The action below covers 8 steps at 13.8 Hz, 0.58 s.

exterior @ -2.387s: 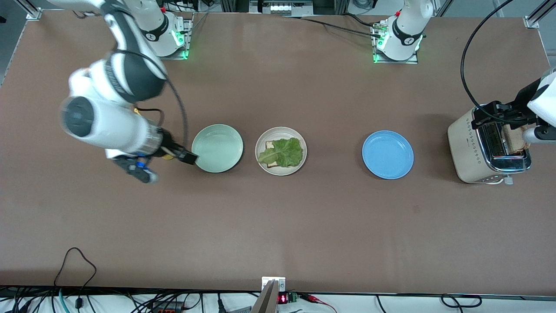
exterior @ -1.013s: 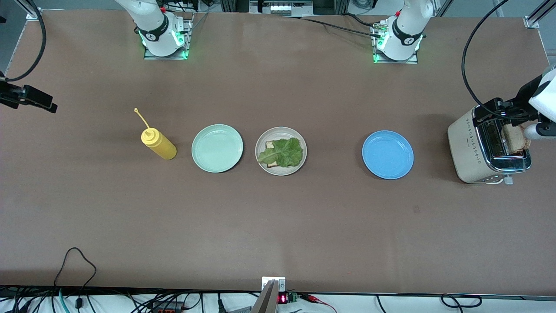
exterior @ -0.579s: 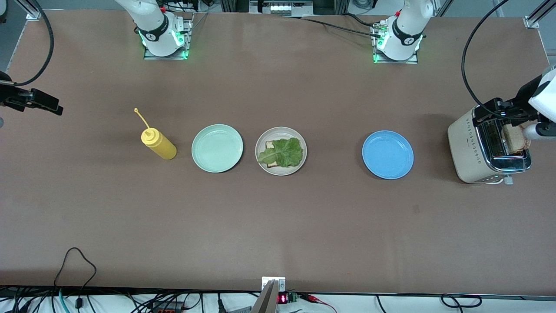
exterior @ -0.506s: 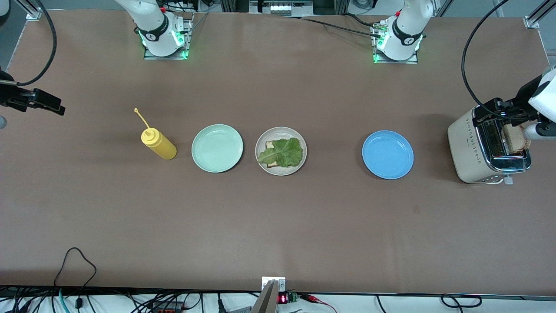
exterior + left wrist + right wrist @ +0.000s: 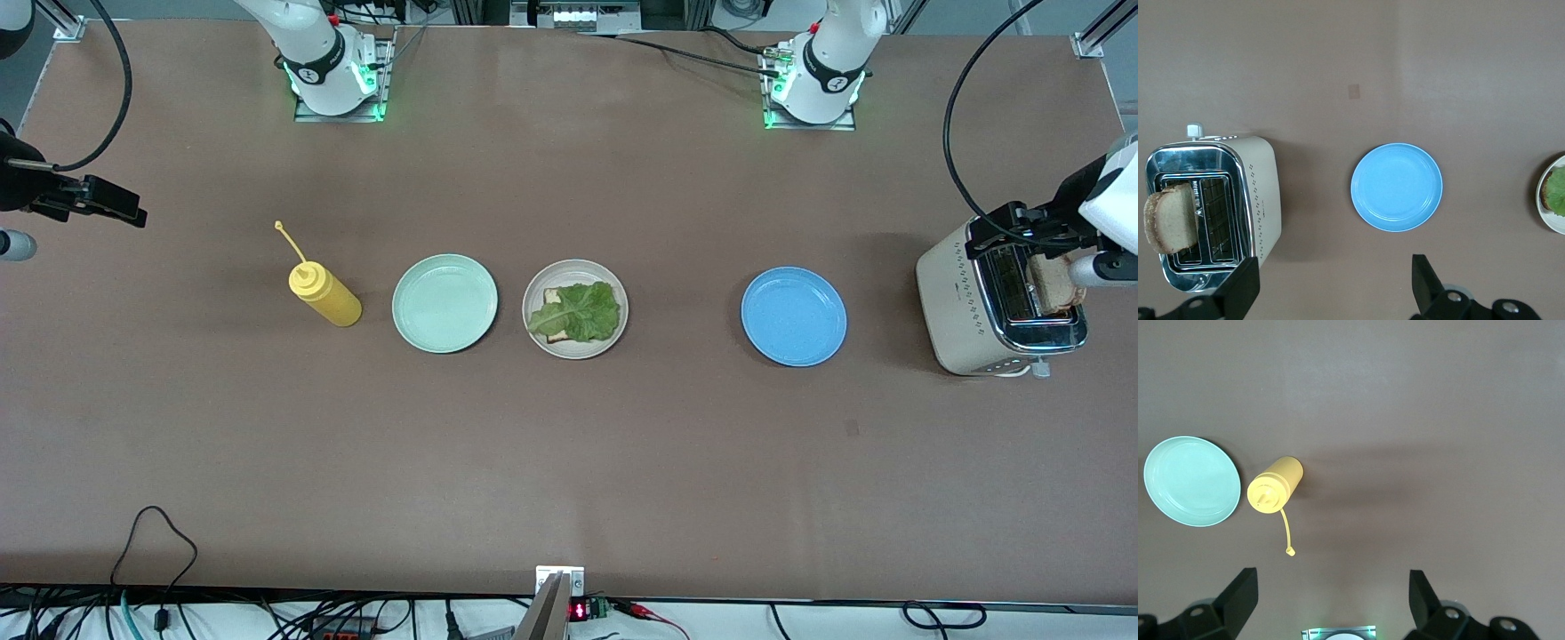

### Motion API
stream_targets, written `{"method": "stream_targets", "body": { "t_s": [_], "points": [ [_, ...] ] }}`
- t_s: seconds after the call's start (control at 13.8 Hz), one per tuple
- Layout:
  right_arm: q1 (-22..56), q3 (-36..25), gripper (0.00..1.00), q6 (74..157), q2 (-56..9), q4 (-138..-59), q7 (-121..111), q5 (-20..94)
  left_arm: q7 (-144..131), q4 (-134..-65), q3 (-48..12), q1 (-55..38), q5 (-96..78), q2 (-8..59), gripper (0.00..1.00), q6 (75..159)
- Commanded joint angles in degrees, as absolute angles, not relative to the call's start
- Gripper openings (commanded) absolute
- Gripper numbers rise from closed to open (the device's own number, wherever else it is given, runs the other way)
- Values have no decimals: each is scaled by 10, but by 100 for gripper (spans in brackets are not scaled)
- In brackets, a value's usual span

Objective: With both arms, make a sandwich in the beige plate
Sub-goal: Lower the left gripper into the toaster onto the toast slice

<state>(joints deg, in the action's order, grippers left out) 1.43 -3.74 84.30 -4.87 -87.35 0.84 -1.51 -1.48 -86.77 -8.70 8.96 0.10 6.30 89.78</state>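
The beige plate in the middle of the table holds one bread slice with a ruffled green lettuce leaf on top. Its edge also shows in the left wrist view. A second bread slice stands in the toaster, and also shows in the left wrist view. My left gripper hangs open and empty in the air by the toaster; its own view shows bare table between the fingers. My right gripper is open and empty, raised over the right arm's end of the table.
A mint-green plate lies beside the beige plate, and a yellow squeeze bottle stands beside it toward the right arm's end. A blue plate lies between the beige plate and the toaster. Cables run along the table's near edge.
My right arm has swung away from the mint-green plate to its own end of the table, uncovering the yellow bottle, and now holds still. My left gripper has barely moved.
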Motion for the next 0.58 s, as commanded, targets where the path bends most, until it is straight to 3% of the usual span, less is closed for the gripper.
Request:
{"method": "stream_targets", "body": {
  "t_s": [0.0, 0.51],
  "points": [
    [18, -40, 100, 839, -44, -874, 11, -10, -11, -854, -83, 104, 5, 90, 100, 900],
    [17, -40, 100, 839, -45, -875, 11, -9, 29, -842, -77, 222, 26, 156, 100, 903]
  ]
}}
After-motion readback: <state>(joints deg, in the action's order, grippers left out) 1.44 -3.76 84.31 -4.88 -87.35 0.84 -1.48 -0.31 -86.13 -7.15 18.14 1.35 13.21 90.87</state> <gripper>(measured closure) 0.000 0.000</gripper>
